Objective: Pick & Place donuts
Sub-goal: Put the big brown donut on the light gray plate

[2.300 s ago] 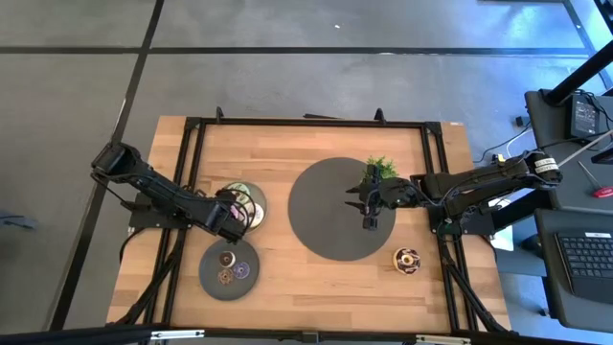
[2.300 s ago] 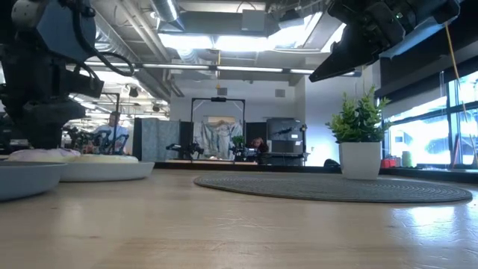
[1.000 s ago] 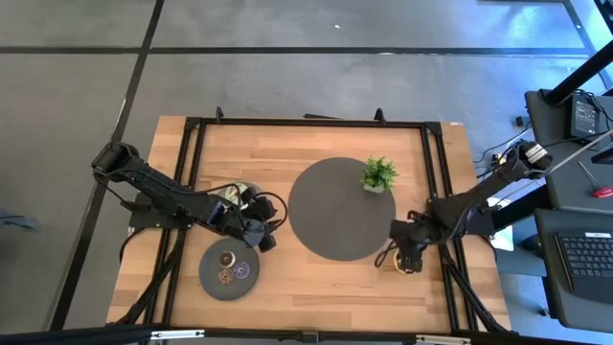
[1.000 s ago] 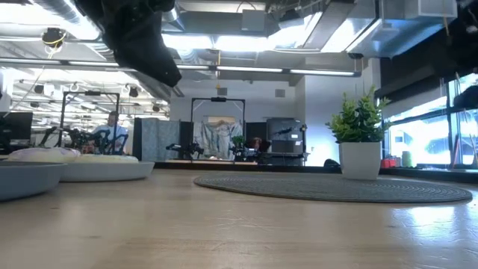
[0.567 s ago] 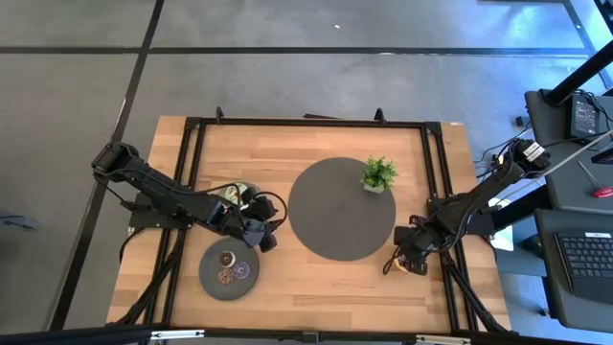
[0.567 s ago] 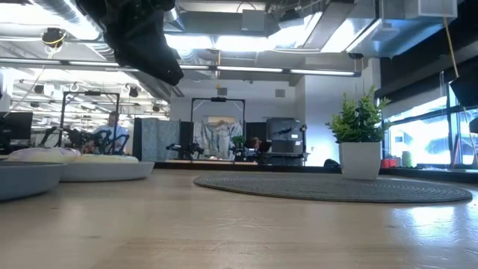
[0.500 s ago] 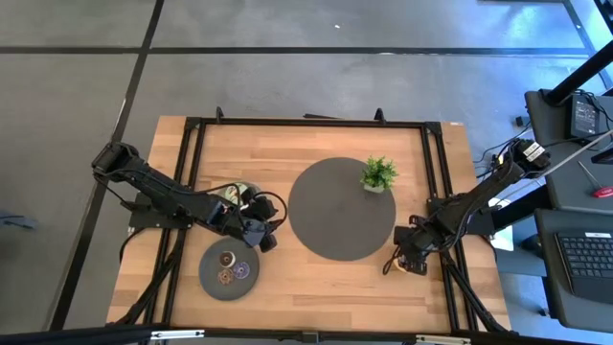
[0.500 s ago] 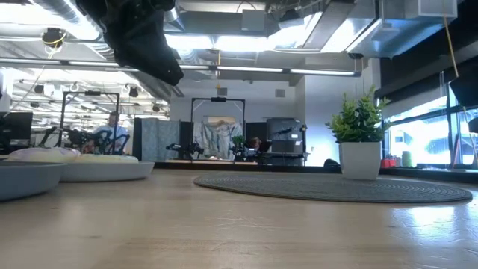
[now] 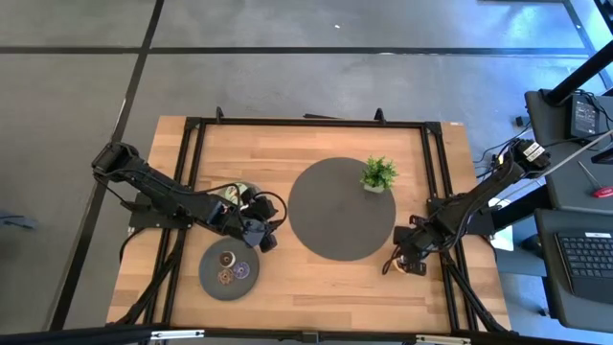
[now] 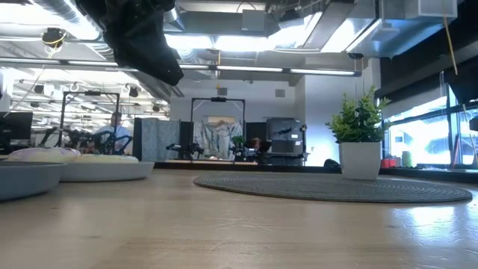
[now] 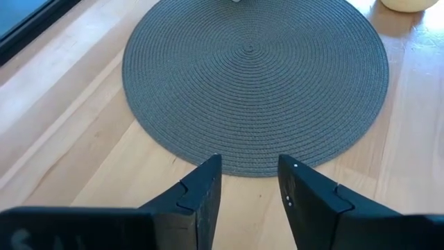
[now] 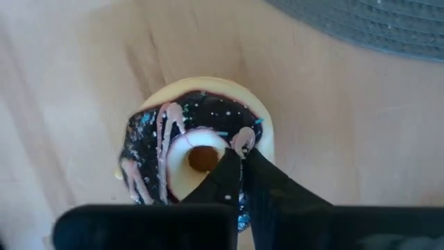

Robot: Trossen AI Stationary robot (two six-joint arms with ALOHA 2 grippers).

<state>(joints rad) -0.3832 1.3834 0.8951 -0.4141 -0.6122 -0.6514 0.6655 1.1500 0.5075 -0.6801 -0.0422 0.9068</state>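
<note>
Right gripper (image 12: 239,163) has its fingers clenched tight together on the chocolate-iced donut (image 12: 198,149) sitting on the bench just beside the round woven mat (image 9: 342,208), so I'd guess it's light, soft and squeezable, best pinched across the ring wall, not the slick icing.

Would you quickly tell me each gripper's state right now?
Left gripper: open, empty.
Right gripper: shut on the chocolate-sprinkled donut.
</note>
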